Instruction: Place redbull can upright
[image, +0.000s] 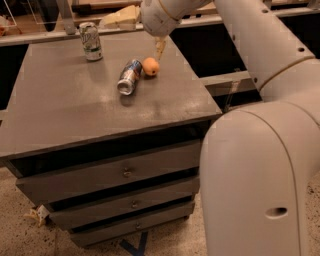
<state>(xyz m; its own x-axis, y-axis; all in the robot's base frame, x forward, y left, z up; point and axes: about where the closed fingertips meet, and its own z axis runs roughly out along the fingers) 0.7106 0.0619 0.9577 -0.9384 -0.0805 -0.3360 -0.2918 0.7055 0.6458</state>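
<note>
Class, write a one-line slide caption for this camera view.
Robot gripper hangs just above the orange, beside the toppled redbull can on a grey drawer cabinet; a green-labelled can stands upright behind.

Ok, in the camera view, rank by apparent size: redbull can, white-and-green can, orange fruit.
1 and 2: white-and-green can and redbull can look alike; the upright one stands farther back, so unranked.
3: orange fruit, clearly smallest.
The gripper hangs just above the fruit in this view.
</note>
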